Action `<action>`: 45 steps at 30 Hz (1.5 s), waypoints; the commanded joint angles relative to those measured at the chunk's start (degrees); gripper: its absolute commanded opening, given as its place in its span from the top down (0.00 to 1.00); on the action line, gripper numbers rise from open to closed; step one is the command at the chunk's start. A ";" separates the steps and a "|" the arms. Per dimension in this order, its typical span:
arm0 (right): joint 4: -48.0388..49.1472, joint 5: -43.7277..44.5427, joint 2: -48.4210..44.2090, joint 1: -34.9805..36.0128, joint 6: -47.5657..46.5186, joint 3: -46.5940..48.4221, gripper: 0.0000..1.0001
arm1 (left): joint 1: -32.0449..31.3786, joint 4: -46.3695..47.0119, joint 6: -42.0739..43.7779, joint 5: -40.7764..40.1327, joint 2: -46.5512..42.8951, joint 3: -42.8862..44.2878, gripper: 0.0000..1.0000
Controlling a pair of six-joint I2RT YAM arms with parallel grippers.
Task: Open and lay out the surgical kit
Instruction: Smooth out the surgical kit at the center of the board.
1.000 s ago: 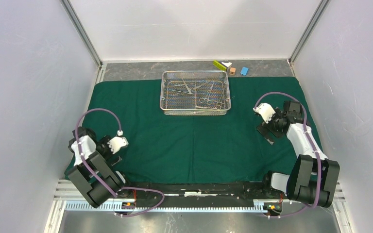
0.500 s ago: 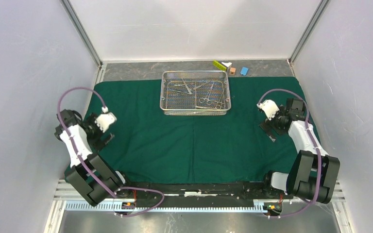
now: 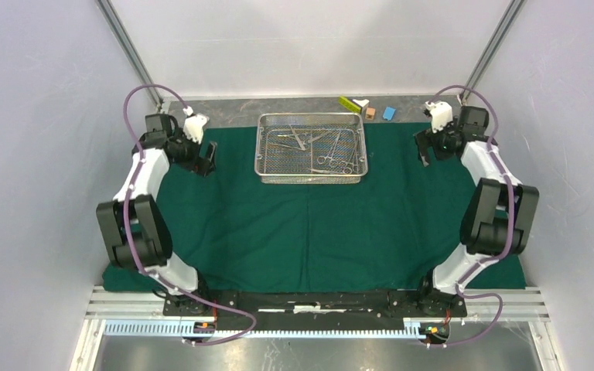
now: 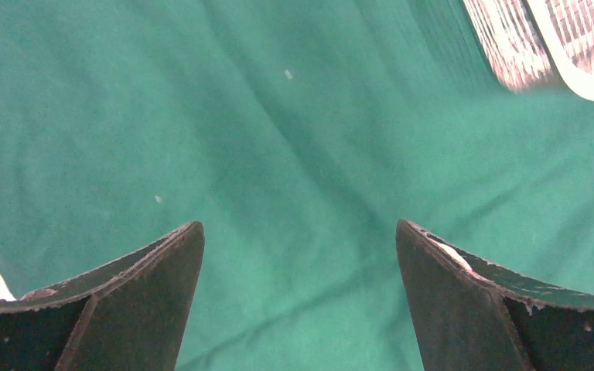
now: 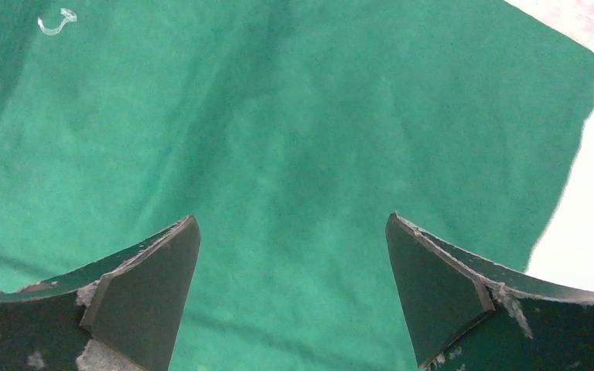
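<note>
Top external: green cloth (image 3: 278, 224) covers grey table (image 3: 224, 110) between white walls (image 3: 46, 116); both jaws spread wide.

The left arm (image 3: 145, 174) and right arm (image 3: 483, 158) have black joints, white shells and purple cables (image 3: 131, 100). The left claw (image 4: 299, 232) and right claw (image 5: 292, 220) have dark, scuffed fingers (image 4: 147, 301).

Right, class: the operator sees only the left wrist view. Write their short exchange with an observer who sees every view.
Operator: What's in that tray at my top right?
Observer: Slim steel instruments, some with ring handles.
Operator: And where's the right gripper?
Observer: Open, hanging over the green cloth near its far right corner.
</note>
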 commanded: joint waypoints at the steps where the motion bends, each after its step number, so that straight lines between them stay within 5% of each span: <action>1: 3.63 0.06 7.66 3.73 6.75 6.50 0.02 | -1.60 7.01 -20.28 -2.14 12.04 12.13 0.00; 8: 5.91 3.41 19.02 7.64 8.92 14.99 0.02 | -3.65 4.71 -29.18 -1.77 29.09 26.19 0.00; 15: 7.11 5.75 25.25 9.30 8.18 16.34 0.03 | -7.28 5.79 -25.41 -13.38 33.31 27.77 0.00; 24: 6.74 6.01 27.39 9.30 7.71 15.21 0.28 | -11.15 0.22 -19.65 -21.62 38.21 31.12 0.12; 32: 6.20 5.61 27.48 9.34 7.82 15.16 0.62 | -11.72 -10.87 -17.98 -21.20 46.15 39.82 0.46; 39: 6.30 5.87 27.32 9.34 8.24 15.73 0.97 | -11.68 -16.04 -17.63 -18.80 49.99 45.63 0.87; 41: 6.43 6.18 27.62 9.34 8.50 16.16 1.00 | -11.66 -16.95 -18.10 -18.14 50.78 47.52 0.97; 45: 6.25 7.63 29.06 9.34 8.66 17.89 1.00 | -11.68 -18.24 -19.36 -17.54 52.23 51.36 0.98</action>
